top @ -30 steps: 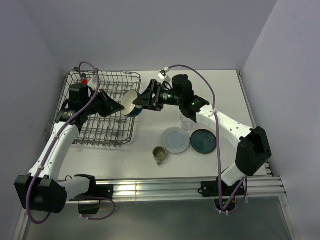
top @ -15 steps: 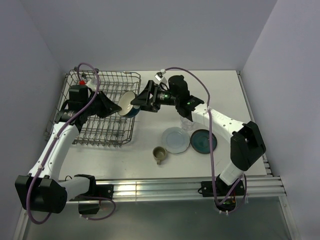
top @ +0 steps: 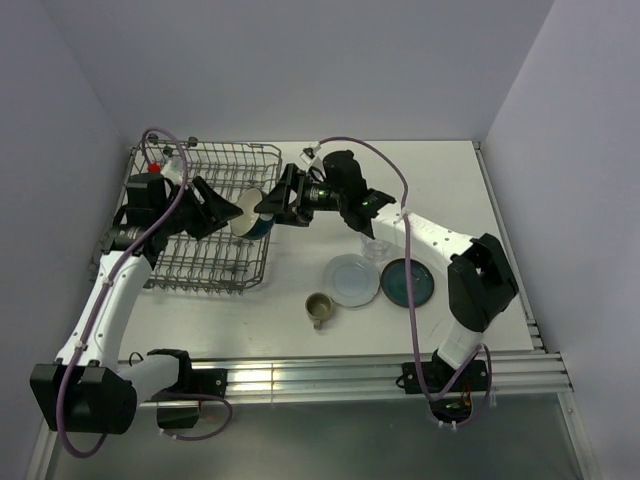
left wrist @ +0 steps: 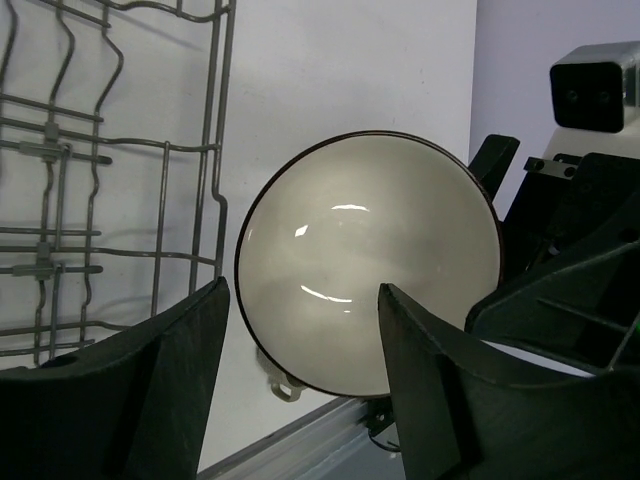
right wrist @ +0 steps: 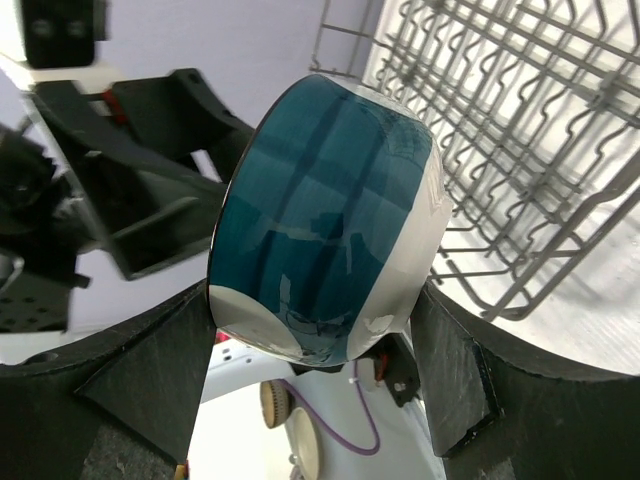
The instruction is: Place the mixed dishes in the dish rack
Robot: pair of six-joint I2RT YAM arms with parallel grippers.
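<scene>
Cream inside and dark rim on the bowl [left wrist: 368, 262], glossy teal outside with white base, grey wire rack [top: 225, 260], pale blue plate [top: 352, 280], dark teal plate [top: 407, 282], olive-brown mug [top: 319, 309]

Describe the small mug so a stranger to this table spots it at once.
On the white table, find the pale blue plate and dark teal plate lying flat right of the dish rack. The mug stands just near-left of the pale blue plate. It is the only olive-brown, upright piece there, smaller than either plate.
</scene>
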